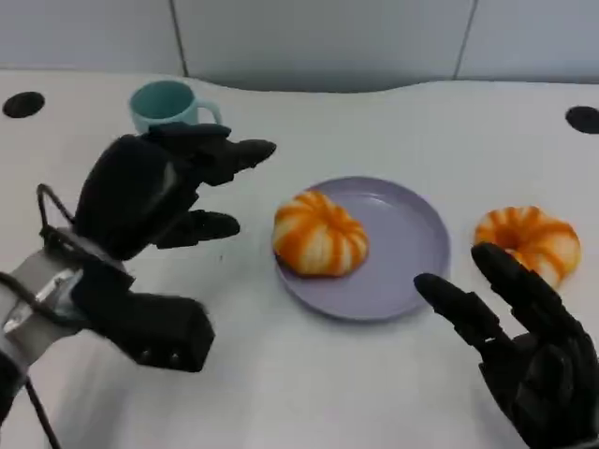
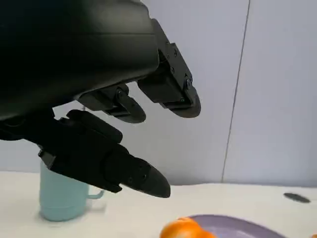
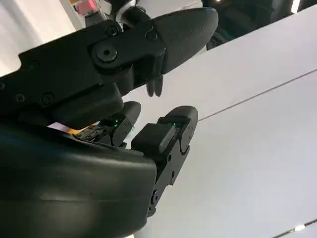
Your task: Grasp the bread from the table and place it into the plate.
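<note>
An orange-and-white striped bread (image 1: pixel 319 234) lies on the left part of the lilac plate (image 1: pixel 402 253); its top (image 2: pixel 184 229) and the plate's rim (image 2: pixel 237 226) appear low in the left wrist view. A second similar bread (image 1: pixel 526 239) rests on the table right of the plate. My left hand (image 1: pixel 154 187) hovers left of the plate, fingers (image 2: pixel 124 171) spread, holding nothing. My right hand (image 1: pixel 524 341) is at the front right, open, just in front of the second bread, fingers (image 3: pixel 168 134) apart.
A teal mug (image 1: pixel 167 103) stands at the back left behind my left hand, also in the left wrist view (image 2: pixel 62 196). Two black round holes (image 1: pixel 22 104) (image 1: pixel 582 119) mark the white table's far corners. A grey wall runs behind the table.
</note>
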